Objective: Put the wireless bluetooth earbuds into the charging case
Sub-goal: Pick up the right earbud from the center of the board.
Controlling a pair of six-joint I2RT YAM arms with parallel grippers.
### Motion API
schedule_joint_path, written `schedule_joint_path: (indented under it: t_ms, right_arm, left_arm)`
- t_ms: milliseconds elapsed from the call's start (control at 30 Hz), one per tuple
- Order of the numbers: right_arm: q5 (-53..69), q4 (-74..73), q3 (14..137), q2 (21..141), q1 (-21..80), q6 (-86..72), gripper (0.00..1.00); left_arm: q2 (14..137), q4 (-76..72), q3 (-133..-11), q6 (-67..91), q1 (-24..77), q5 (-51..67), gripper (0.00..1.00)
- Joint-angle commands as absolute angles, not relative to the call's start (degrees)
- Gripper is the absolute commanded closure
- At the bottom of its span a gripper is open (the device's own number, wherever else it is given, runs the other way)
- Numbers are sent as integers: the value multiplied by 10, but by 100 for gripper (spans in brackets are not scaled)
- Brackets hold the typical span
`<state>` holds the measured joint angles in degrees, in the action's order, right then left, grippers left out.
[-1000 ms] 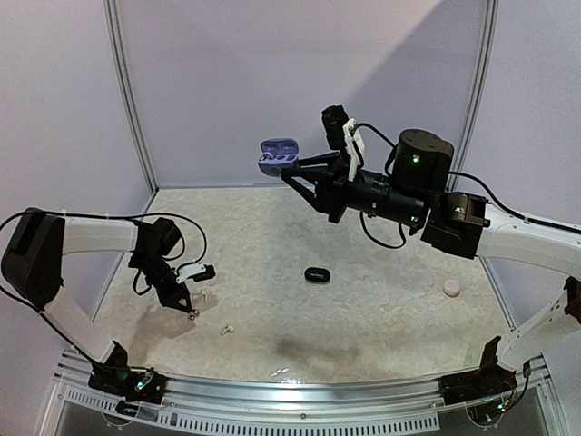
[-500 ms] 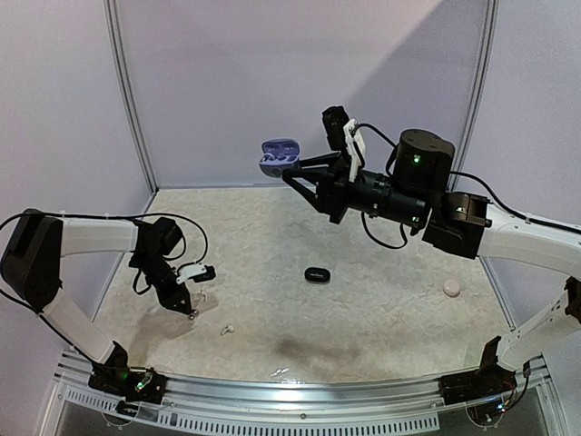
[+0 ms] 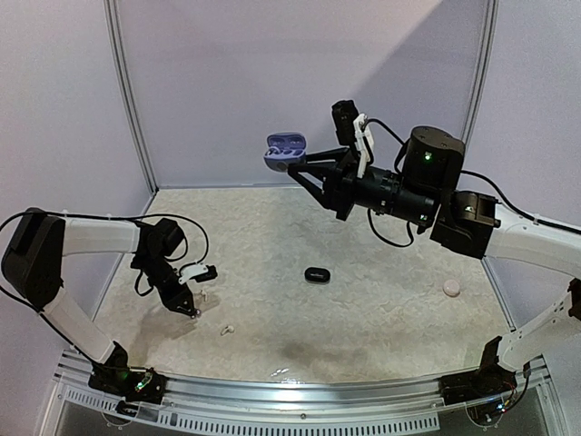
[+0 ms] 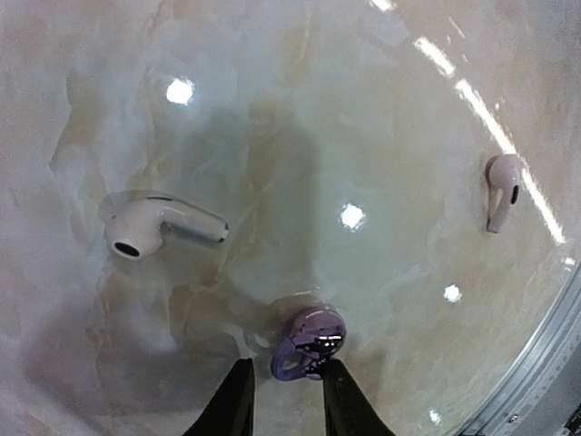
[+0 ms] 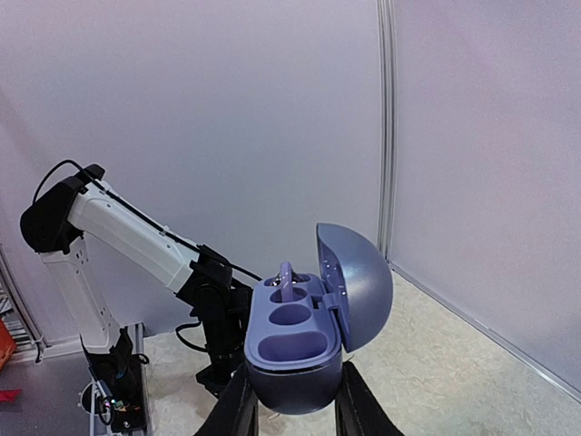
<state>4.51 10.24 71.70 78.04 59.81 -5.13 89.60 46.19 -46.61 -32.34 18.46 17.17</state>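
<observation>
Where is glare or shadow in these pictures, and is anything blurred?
Left wrist view: lamp reflections glare on the glossy marbled tabletop, and the shiny purple earbud shows highlights. Right wrist view: the open purple plastic charging case looks sharp. Top view: soft dark shadow near the front edge.

Top: high, behind. Left wrist: close, straight down. Right wrist: level.

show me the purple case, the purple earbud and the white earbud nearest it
purple case (image 5: 292, 368), right wrist view, lower shell
purple earbud (image 4: 309, 338), left wrist view, shiny body
nearest white earbud (image 4: 145, 225), left wrist view, bulb end
</observation>
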Motion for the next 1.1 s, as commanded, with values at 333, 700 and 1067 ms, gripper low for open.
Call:
schedule_joint_path:
  t_ms: [333, 700, 1067]
  right_arm:
    - [23, 92, 697, 759, 595, -56, 100]
    - [24, 96, 697, 762, 595, -58, 100]
    - [25, 92, 693, 761, 594, -61, 100]
  left_arm:
    - [909, 444, -450, -328, 225, 173, 79]
    - [894, 470, -465, -339, 227, 168, 86]
    - [889, 476, -482, -352, 226, 166, 95]
